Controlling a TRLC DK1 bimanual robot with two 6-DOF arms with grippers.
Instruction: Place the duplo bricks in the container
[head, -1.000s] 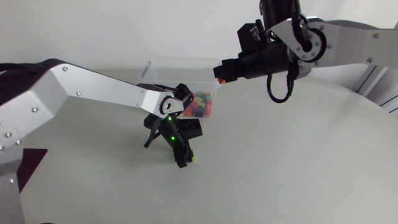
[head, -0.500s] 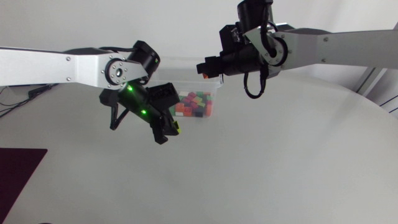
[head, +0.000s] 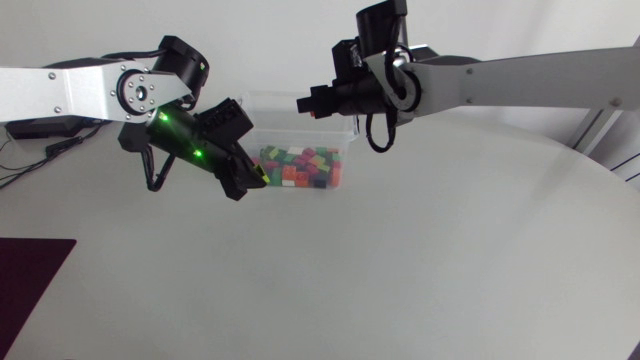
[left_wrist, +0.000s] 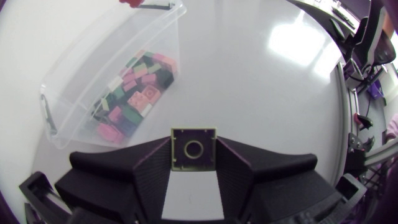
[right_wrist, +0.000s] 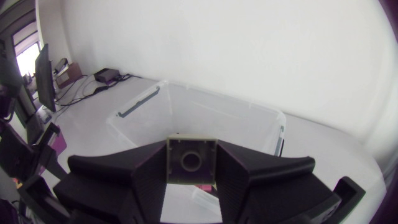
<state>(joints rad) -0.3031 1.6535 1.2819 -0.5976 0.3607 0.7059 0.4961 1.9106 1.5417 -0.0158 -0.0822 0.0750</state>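
Pinching a brick (left_wrist: 194, 148) in the left gripper (left_wrist: 194, 186), near-left of the container (left_wrist: 74, 74). Pinching a second brick (right_wrist: 191, 160) in the right gripper (right_wrist: 191, 193) above its far rim. Showing only end faces, the rest hidden in the grip.

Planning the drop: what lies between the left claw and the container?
Only bare table, seen in the left wrist view between left claw and container.

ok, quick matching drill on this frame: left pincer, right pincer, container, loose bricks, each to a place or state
1 left pincer
2 right pincer
3 container
4 loose bricks

A heaped inside the container
B above the container
C clear, open-topped
D off to the container's side

Pairs: 1-D, 2-B, 3-C, 4-A
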